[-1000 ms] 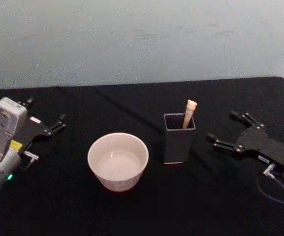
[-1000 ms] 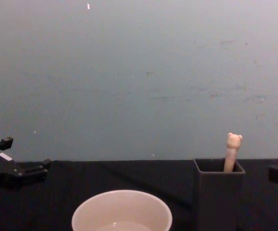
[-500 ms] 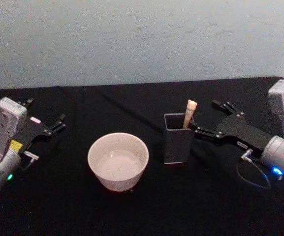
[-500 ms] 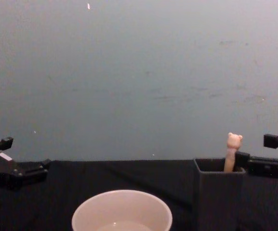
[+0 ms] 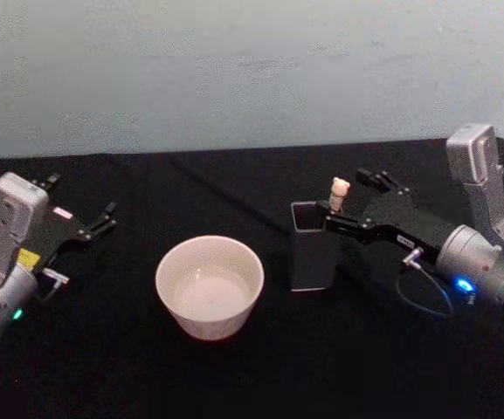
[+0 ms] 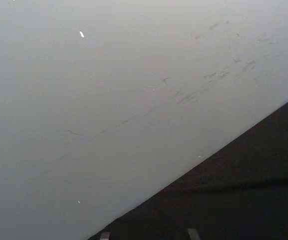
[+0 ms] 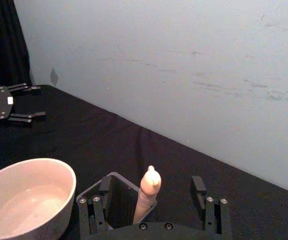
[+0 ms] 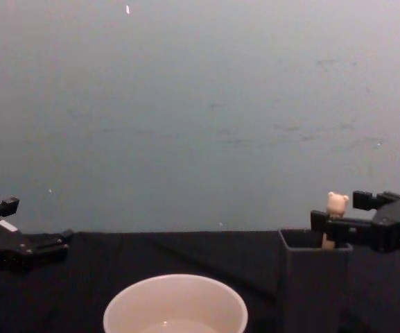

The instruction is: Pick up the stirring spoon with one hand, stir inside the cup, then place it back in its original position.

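black right end effector (image 5: pixel 343 201) spread wide, one finger each side of stirring spoon (image 5: pixel 339 188) handle, not pinching, spoon upright in dark grey holder (image 5: pixel 313 257), white cup (image 5: pixel 209 284) beside it, left end effector (image 5: pixel 79 199) spread, idle at left of counter (image 5: pixel 147 367)

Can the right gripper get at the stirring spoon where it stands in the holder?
Probably yes. The right gripper is open, its fingers either side of the stirring spoon handle, just above the holder rim, nothing between. The left gripper is parked far left.
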You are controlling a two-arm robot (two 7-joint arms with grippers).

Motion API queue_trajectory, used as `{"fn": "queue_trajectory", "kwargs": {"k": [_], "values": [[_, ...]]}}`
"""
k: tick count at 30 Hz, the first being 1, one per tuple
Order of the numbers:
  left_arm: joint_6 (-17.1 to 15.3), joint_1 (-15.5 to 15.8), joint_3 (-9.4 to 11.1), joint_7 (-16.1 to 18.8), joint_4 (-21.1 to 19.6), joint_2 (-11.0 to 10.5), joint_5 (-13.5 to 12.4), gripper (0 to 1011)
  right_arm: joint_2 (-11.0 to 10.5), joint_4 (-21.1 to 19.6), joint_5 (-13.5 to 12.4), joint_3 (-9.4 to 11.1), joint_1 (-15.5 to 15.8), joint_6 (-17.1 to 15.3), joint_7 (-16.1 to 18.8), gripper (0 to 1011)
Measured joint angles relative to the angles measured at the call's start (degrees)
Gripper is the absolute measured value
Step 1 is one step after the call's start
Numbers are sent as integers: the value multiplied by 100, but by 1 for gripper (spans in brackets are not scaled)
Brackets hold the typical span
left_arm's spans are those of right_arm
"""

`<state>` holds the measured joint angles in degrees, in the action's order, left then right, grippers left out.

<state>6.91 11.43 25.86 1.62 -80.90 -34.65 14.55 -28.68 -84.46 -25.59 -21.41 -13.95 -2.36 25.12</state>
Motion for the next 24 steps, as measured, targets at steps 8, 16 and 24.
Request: {"fn": "queue_trajectory", "kwargs": {"k": [8,16,24], "values": [[0,0,0,0,0,0,0,1001,124,96,42,29,-59,-85,10,1002],[0,0,0,0,0,0,0,1001,159,116,45,61,-73,-133,25,1002],[0,0,0,0,0,0,0,1001,154,116,45,60,-73,-126,25,1000]]}}
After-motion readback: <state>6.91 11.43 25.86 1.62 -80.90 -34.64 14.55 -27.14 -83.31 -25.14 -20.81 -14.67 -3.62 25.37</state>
